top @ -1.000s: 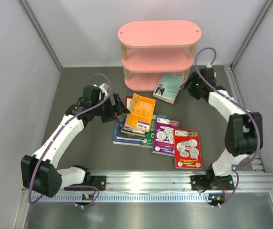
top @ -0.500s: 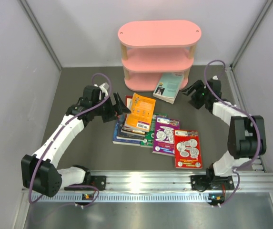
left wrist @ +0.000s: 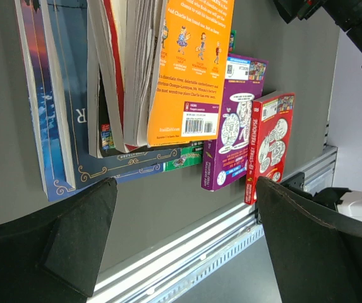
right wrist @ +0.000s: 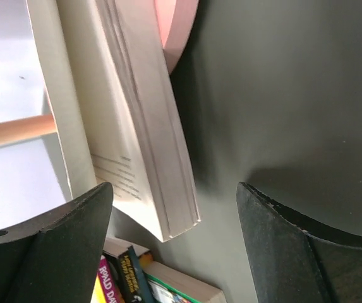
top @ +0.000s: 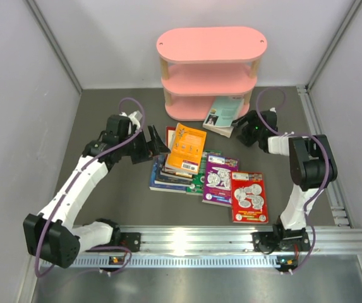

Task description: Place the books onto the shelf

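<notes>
Teal paperback (top: 223, 115) leans half on the pink shelf's (top: 211, 44) lowest board and half on the counter (top: 105, 107), the right jaws spread apart at its outer edge, probably to nudge it in, while the left jaws gape empty beside the orange-topped pile (top: 186, 149)
</notes>
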Available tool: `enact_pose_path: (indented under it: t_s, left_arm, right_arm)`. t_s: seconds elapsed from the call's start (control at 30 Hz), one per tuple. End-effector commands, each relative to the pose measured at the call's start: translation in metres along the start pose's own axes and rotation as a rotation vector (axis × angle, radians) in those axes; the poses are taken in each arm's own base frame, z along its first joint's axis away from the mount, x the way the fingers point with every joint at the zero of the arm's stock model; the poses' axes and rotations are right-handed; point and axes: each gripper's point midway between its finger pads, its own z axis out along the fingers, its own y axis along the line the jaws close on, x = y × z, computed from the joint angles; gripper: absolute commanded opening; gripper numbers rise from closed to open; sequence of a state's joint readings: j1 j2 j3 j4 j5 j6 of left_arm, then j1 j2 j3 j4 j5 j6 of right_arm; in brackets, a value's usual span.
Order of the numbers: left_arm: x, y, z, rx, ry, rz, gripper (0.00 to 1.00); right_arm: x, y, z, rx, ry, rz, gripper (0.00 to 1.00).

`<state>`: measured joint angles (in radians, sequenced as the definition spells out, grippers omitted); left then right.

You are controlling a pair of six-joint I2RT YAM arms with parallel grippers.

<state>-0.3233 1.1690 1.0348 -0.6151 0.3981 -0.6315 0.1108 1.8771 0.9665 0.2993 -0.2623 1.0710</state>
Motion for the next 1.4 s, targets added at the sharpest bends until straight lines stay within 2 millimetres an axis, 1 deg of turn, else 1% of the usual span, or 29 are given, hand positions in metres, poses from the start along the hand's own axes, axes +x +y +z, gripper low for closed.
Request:
enact_pose_path:
  t_s: [0.0,0.13,0.2,0.23,0.27,0.33,0.37,0.4,0.43,0.47,0.5,0.53,0.6,0.63,0.67,0.7,0.73,0.77,0.8,0.83,0.87,0.9,0.97,1.0,1.07,1.17,1.27,1.3,1.37]
  left_arm:
    - [-0.010,-0.005,-0.014,-0.009,-0.041,0.046,0.96]
    - [-0.011,-0.003,-0.011,-0.017,-0.035,0.053,0.96]
    - [-0.011,-0.003,-0.010,-0.017,-0.029,0.054,0.96]
    - [-0.011,-0.002,-0.008,-0.016,-0.025,0.052,0.96]
    - [-0.011,-0.002,-0.006,-0.015,-0.022,0.052,0.96]
    - [-0.012,-0.002,-0.003,-0.014,-0.015,0.051,0.96]
    - [-0.012,-0.002,-0.002,-0.012,-0.012,0.050,0.96]
    - [-0.014,-0.003,-0.003,-0.010,-0.014,0.054,0.96]
    - [-0.014,-0.004,-0.003,-0.010,-0.013,0.056,0.96]
    - [-0.015,-0.003,-0.003,-0.013,-0.016,0.060,0.96]
    - [-0.015,-0.003,-0.004,-0.014,-0.014,0.063,0.96]
    - [-0.015,-0.003,-0.004,-0.018,-0.014,0.067,0.96]
    - [-0.013,0.001,-0.005,-0.035,-0.007,0.069,0.96]
    - [-0.013,0.002,-0.006,-0.038,-0.008,0.071,0.96]
    - [-0.012,0.004,-0.006,-0.042,-0.009,0.069,0.96]
    - [-0.012,0.004,-0.006,-0.042,-0.010,0.068,0.96]
    - [-0.011,0.005,-0.005,-0.043,-0.008,0.064,0.96]
    - [-0.011,0.005,-0.005,-0.041,-0.008,0.065,0.96]
    - [-0.011,0.006,-0.004,-0.041,-0.006,0.063,0.96]
    - [-0.011,0.005,-0.003,-0.037,-0.006,0.060,0.96]
    - [-0.012,0.006,-0.002,-0.036,-0.008,0.060,0.96]
    - [-0.012,0.006,0.000,-0.034,-0.007,0.056,0.96]
    - [-0.012,0.006,0.003,-0.027,-0.004,0.047,0.96]
    - [-0.013,0.004,0.005,-0.015,-0.005,0.049,0.96]
    - [-0.012,0.004,0.009,-0.008,0.001,0.037,0.96]
    - [-0.014,0.001,0.015,0.015,0.005,0.029,0.96]
    - [-0.017,-0.001,0.019,0.029,0.007,0.023,0.96]
    - [-0.017,-0.002,0.020,0.031,0.008,0.022,0.96]
    - [-0.018,-0.002,0.020,0.033,0.006,0.022,0.96]
  right_arm:
    - [-0.013,0.017,-0.002,-0.094,-0.101,0.028,0.79]
    - [-0.018,0.017,-0.016,-0.135,-0.151,0.046,0.77]
    - [-0.019,0.018,-0.015,-0.161,-0.151,0.061,0.77]
    - [-0.016,0.014,-0.009,-0.156,-0.134,0.071,0.75]
    - [-0.016,0.020,-0.005,-0.174,-0.126,0.072,0.74]
    - [-0.010,0.017,0.004,-0.170,-0.112,0.083,0.72]
    - [-0.011,0.025,0.008,-0.191,-0.113,0.080,0.72]
    - [-0.007,0.029,0.011,-0.204,-0.100,0.083,0.71]
    - [-0.004,0.024,0.019,-0.196,-0.087,0.088,0.69]
    - [-0.003,0.031,0.023,-0.214,-0.077,0.085,0.66]
    - [-0.001,0.032,0.026,-0.217,-0.071,0.086,0.64]
    - [0.001,0.029,0.030,-0.211,-0.067,0.092,0.60]
    - [0.002,0.031,0.034,-0.215,-0.062,0.093,0.54]
    - [0.003,0.028,0.038,-0.210,-0.055,0.093,0.47]
    - [0.002,0.034,0.039,-0.225,-0.045,0.088,0.43]
    - [0.004,0.034,0.041,-0.223,-0.031,0.074,0.37]
    - [0.008,0.035,0.044,-0.210,0.006,0.042,0.26]
    - [0.011,0.035,0.045,-0.193,0.034,0.047,0.20]
    - [0.013,0.036,0.046,-0.178,0.060,-0.007,0.14]
    - [0.009,0.045,0.046,-0.177,0.074,-0.040,0.04]
    - [0.016,0.035,0.044,-0.113,0.118,-0.050,0.00]
    - [0.012,0.031,0.042,-0.095,0.120,-0.108,0.00]
    - [0.008,0.037,0.037,-0.086,0.158,-0.141,0.00]
    - [0.003,0.037,0.036,-0.087,0.166,-0.175,0.00]
    - [-0.002,0.044,0.036,-0.082,0.212,-0.196,0.00]
    - [-0.013,0.046,0.038,-0.065,0.252,-0.224,0.00]
    - [-0.036,0.039,0.037,-0.021,0.221,-0.236,0.00]
    - [-0.047,0.035,0.035,-0.009,0.201,-0.232,0.00]
    - [-0.060,0.032,0.034,0.012,0.171,-0.220,0.03]
